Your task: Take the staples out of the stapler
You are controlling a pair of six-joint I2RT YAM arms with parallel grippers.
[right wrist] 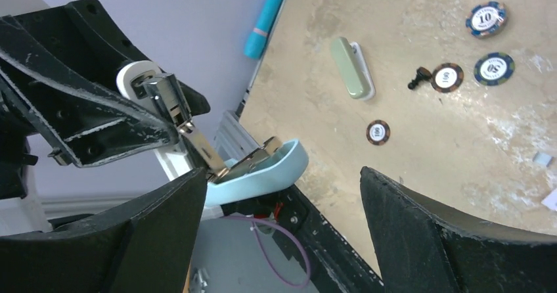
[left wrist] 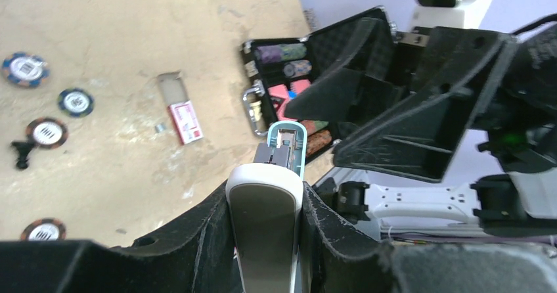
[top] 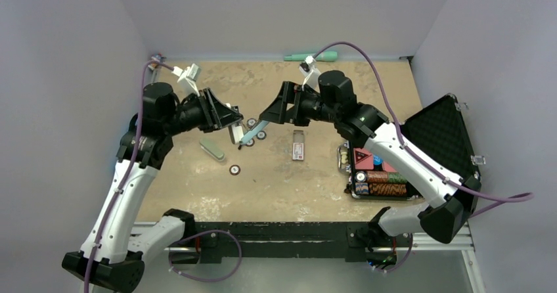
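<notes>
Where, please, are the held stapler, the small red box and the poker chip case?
held stapler [left wrist: 265, 230]: left wrist view, white top cover.
small red box [left wrist: 186, 122]: left wrist view, red label face.
poker chip case [top: 439, 132]: top external view, open lid's foam.

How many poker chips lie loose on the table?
4. Three lie close together: the blue chip marked 10, the second blue chip and the brown chip. The fourth chip lies apart, nearer the robot's bases. Arms may hide more.

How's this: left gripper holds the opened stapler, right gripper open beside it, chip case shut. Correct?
No: the chip case is open, lid swung back, per the top view. Left gripper does hold the opened stapler, right gripper open beside it.
</notes>
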